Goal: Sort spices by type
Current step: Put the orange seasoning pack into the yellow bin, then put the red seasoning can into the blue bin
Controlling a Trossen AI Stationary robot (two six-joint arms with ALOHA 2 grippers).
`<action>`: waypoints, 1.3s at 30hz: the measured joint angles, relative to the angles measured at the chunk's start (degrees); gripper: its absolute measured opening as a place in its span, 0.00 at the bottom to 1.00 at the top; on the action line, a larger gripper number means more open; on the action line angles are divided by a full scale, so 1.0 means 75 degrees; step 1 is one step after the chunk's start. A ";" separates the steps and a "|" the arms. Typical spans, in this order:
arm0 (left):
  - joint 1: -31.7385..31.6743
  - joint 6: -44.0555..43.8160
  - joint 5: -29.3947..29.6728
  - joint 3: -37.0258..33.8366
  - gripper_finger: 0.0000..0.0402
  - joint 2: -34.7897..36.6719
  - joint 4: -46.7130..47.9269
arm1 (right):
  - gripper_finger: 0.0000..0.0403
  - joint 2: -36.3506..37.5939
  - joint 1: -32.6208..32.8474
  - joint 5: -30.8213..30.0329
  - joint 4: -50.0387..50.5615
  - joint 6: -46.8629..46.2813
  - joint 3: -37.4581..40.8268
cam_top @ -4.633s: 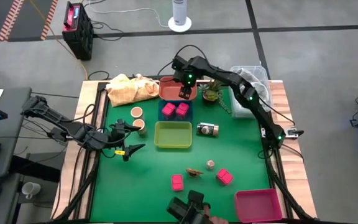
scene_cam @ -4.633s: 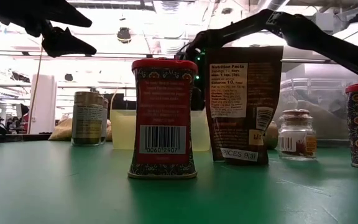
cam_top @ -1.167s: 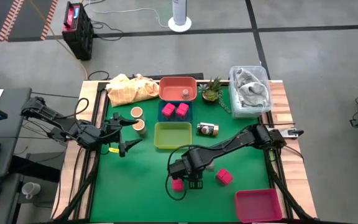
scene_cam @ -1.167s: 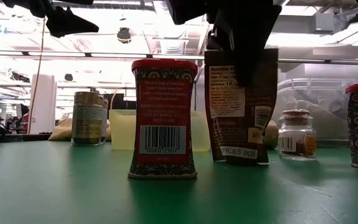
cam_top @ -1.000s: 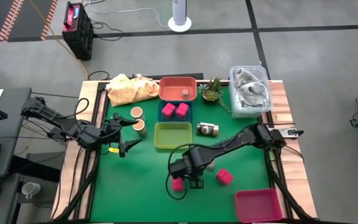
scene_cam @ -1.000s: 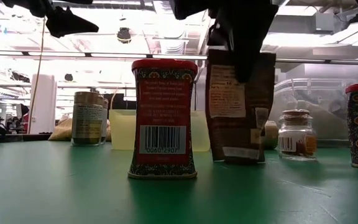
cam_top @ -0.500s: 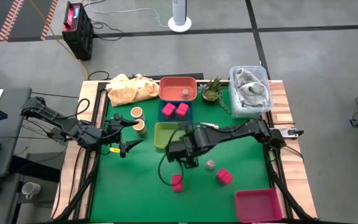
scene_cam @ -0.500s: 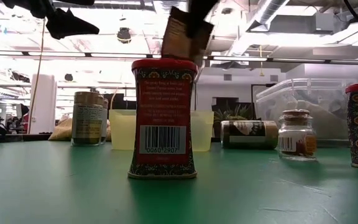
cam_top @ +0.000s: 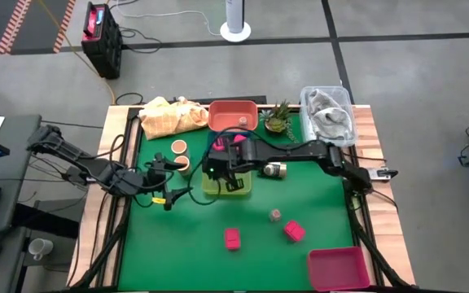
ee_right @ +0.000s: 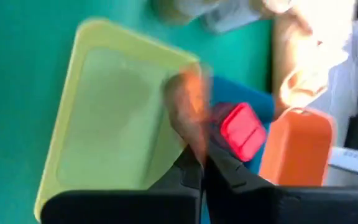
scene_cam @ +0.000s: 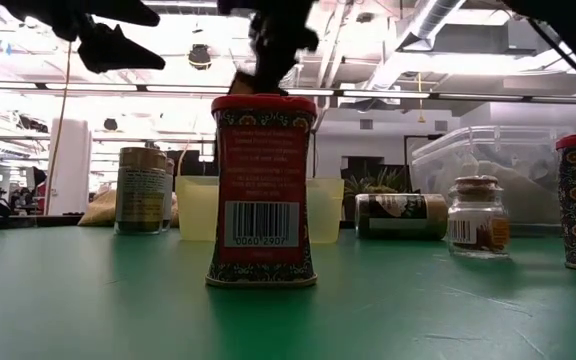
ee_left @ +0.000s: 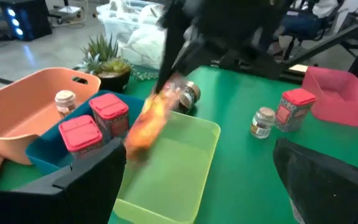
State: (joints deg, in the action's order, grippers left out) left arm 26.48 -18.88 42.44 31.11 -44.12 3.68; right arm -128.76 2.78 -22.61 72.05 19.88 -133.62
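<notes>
Right gripper [cam_top: 225, 172] is clenched on a brown spice packet [ee_left: 151, 118], pinching just one edge so the rest dangles below the fingers, hanging over the yellow-green tray [cam_top: 236, 187] w/ the blue tray [ee_left: 55, 146] of red tins [ee_left: 82, 132] just beside it. Risk, as I see it: the packet is floppy and blurred, prob. swinging, so if the fingers let go mid-swing it could flop onto the tray rim or slide into the blue tray among the tins, i.e. the wrong group. Thin edge grip could also slip early. The arm reaches high across the middle, and the small jar on its side [cam_top: 273, 169] sits near it, so a sweep back might knock it. Left gripper [cam_top: 172, 194] hovers open off to the side, near the two tan jars [cam_top: 180, 146], apart from it all. Further out, two more red tins [cam_top: 232, 238] and a tiny jar [cam_top: 275, 214] wait on the green mat, unsorted; pink tray [cam_top: 338, 267] at the corner.
</notes>
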 joint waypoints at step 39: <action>0.0198 -0.0341 0.0006 0.0087 0.97 0.0171 0.0917 | 0.67 0.0227 0.1160 0.1831 0.0172 -0.0192 -0.0117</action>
State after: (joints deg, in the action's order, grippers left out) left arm 27.97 -21.44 42.48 31.76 -42.83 10.56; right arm -127.06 11.48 -8.88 73.34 18.44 -134.50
